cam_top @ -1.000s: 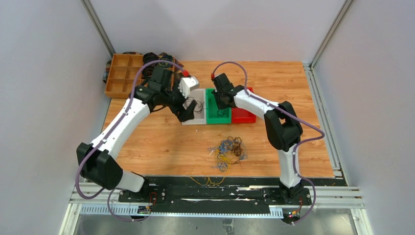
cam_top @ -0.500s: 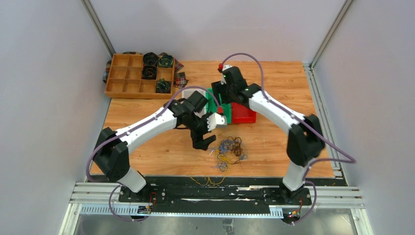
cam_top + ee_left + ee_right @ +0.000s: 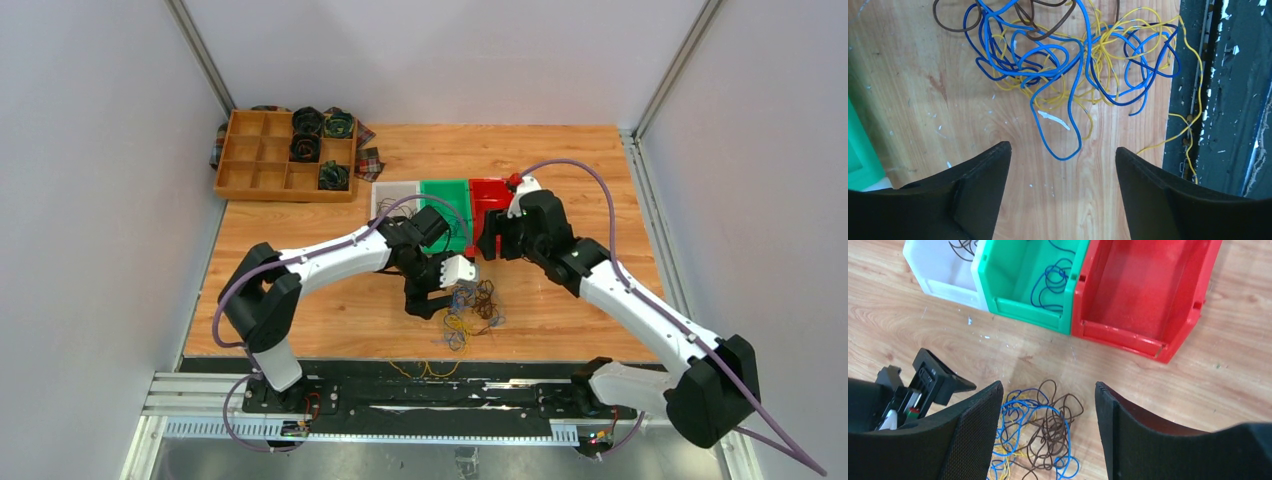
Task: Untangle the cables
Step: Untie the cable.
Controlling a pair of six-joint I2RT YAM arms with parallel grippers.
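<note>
Open wood strip (image 3: 1013, 352) between cables (image 3: 1045, 427) and bins (image 3: 1028, 307)

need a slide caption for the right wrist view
Open right end effector over tangled blue, brown and yellow cables; white bin, green bin and red bin beyond

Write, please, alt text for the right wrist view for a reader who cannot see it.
A loose tangle of blue, brown and yellow cables lies on the wooden table, seen between the fingers of the open right tool. Beyond it stand a white bin, a green bin holding a blue cable and a red bin, side by side.
</note>
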